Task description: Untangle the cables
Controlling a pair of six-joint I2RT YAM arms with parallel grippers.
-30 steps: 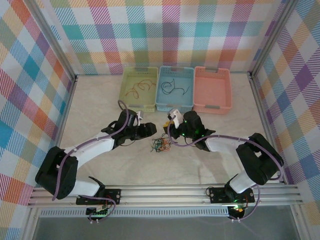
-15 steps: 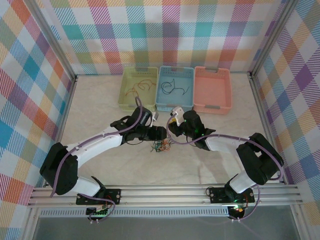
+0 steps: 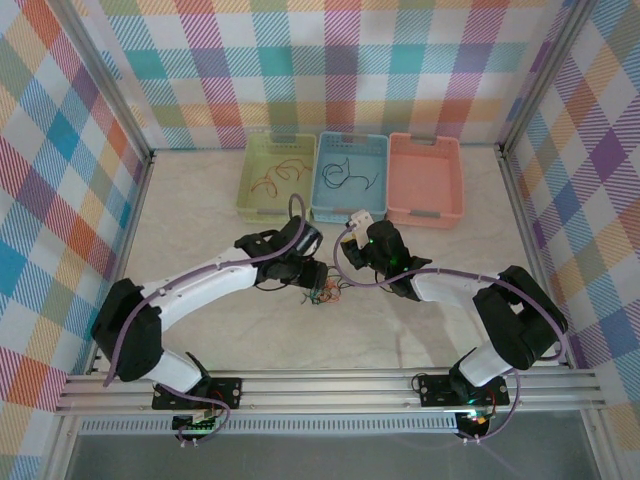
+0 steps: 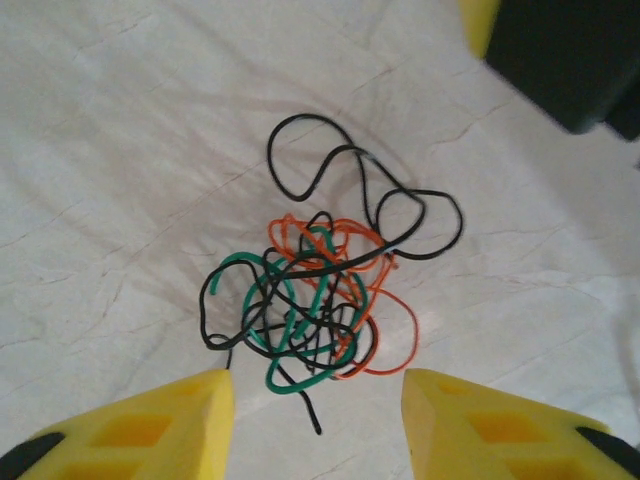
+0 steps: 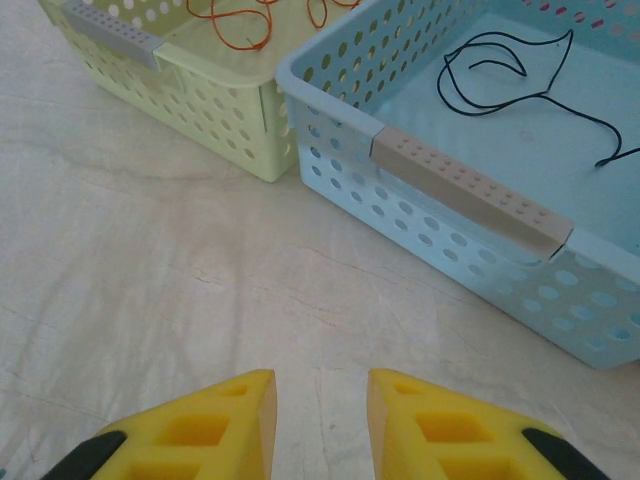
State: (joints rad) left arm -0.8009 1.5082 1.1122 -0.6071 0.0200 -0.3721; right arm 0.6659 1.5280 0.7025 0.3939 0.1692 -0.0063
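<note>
Left wrist view: one tangle of cables [image 4: 310, 295], black, green and orange, is lying mid-frame on the tabletop [image 4: 100, 150], just above the left gripper [image 4: 315, 382], jaws parted and empty. The right gripper [image 5: 320, 378] is holding its jaws narrowly apart, empty, below two baskets: one green basket [image 5: 200, 95], one blue basket [image 5: 440, 210].

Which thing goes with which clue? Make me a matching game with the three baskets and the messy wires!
Things:
1. yellow-green basket
2. blue basket
3. pink basket
4. tangle of cables

Clues:
A. lies on the table, in front of the baskets
B. has orange wires inside
C. sits at the right end of the basket row
D. has a thin black wire inside

Pairs: 1-B, 2-D, 3-C, 4-A
</note>
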